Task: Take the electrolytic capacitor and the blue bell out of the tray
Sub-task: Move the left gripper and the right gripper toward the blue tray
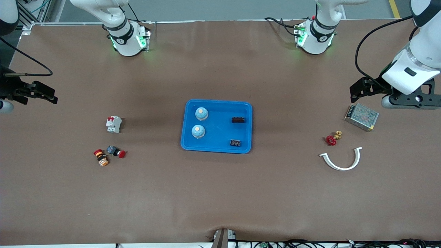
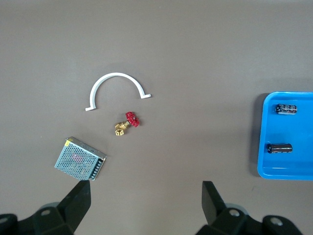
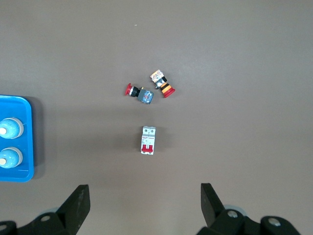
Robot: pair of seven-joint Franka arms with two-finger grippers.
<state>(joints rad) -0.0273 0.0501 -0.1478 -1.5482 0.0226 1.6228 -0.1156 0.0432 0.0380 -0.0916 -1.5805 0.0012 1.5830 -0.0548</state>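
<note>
Two bells (image 1: 201, 113) and two capacitors (image 1: 238, 120) sit in the blue tray (image 1: 216, 148). The left gripper (image 2: 145, 196) and the right gripper (image 3: 145, 196) wait over the surface (image 1: 220, 193) ends, jaws wide apart and empty.

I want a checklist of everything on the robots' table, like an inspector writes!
Surface: brown table.
Job's things: blue tray holds two bells and two capacitors.
Clutter: breaker and push buttons toward the right arm's end; mesh box, red valve, white clamp toward the left arm's end.
Grippers: left gripper open, by mesh box; right gripper open, empty.
Cables: black cables on arms.
Surroundings: grey floor, metal frame, cables along the near edge.
</note>
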